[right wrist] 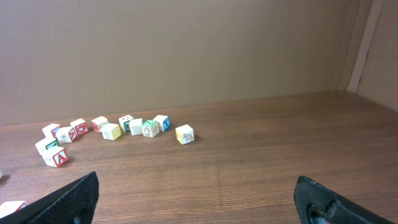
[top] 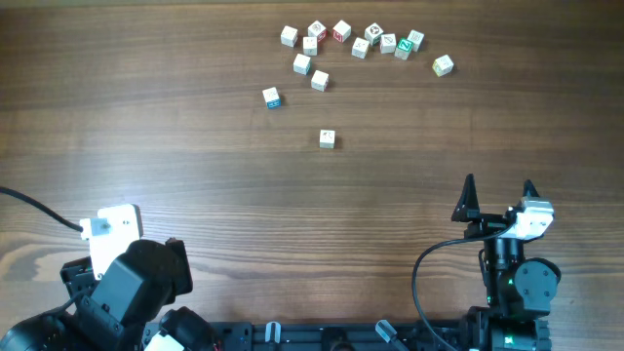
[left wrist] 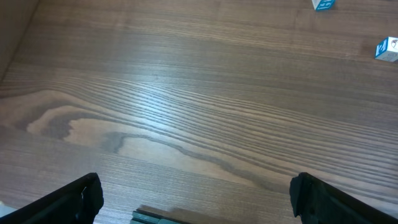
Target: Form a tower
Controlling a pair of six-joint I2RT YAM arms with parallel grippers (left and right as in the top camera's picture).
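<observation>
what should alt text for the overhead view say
Over a dozen small whitish wooden cubes with coloured marks lie scattered at the far side of a brown wooden table, with one lone cube nearer the middle. The black left arm and the right gripper, open and empty, sit at the near edge.

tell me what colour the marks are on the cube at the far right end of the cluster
Yellow, on the rightmost cube; it shows best in the right wrist view.

I see the wooden table (top: 195, 156) carrying scattered small cubes (top: 340, 31) across the overhead frame's upper middle, with a lone cube (top: 328, 139) lying apart below them.
</observation>
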